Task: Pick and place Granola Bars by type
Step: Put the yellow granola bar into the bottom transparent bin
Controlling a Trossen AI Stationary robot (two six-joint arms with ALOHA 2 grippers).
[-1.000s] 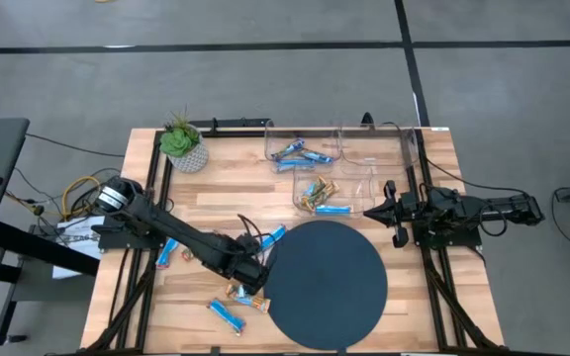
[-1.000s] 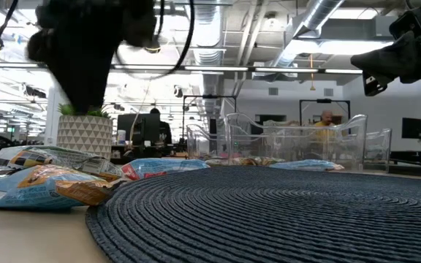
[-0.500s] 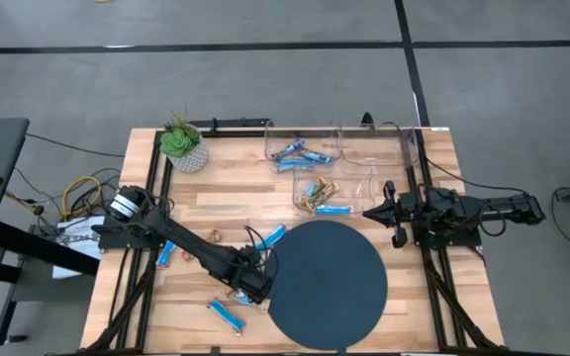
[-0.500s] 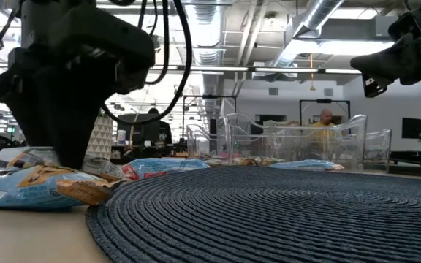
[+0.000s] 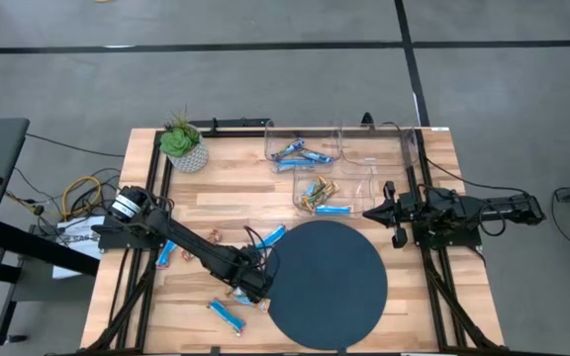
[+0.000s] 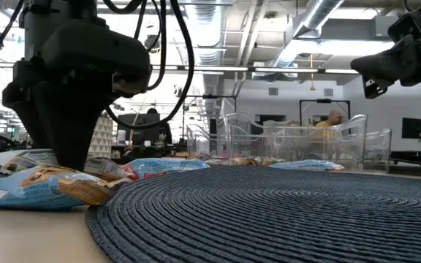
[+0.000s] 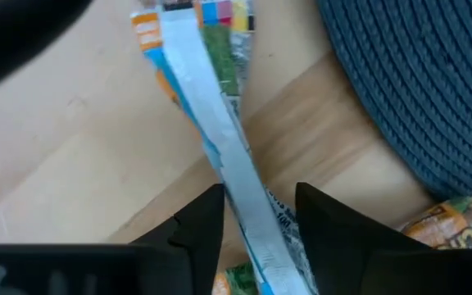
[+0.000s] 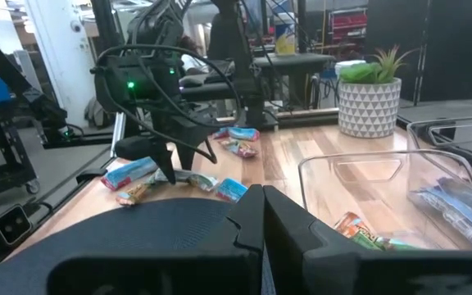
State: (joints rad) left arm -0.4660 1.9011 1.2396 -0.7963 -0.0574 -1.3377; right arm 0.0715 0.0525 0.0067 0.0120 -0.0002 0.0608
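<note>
wooden slats make up the table (image 5: 216,203), with a round dark woven mat (image 5: 327,285) at its near middle. granola bars lie scattered: a few loose ones by the mat's left edge (image 5: 228,314), one near the left rail (image 5: 167,253), and others inside the clear bins (image 5: 336,168) at the far side. the left pincer (image 5: 252,288) is down at the mat's left rim, its fingers (image 7: 199,225) spread around a thin light-blue wrapped bar (image 7: 228,156) lying on the wood. the right pincer (image 5: 391,213) hangs off to the mat's right, pressed together and holding nothing. a potted plant (image 5: 182,144) stands at the far left corner.
</note>
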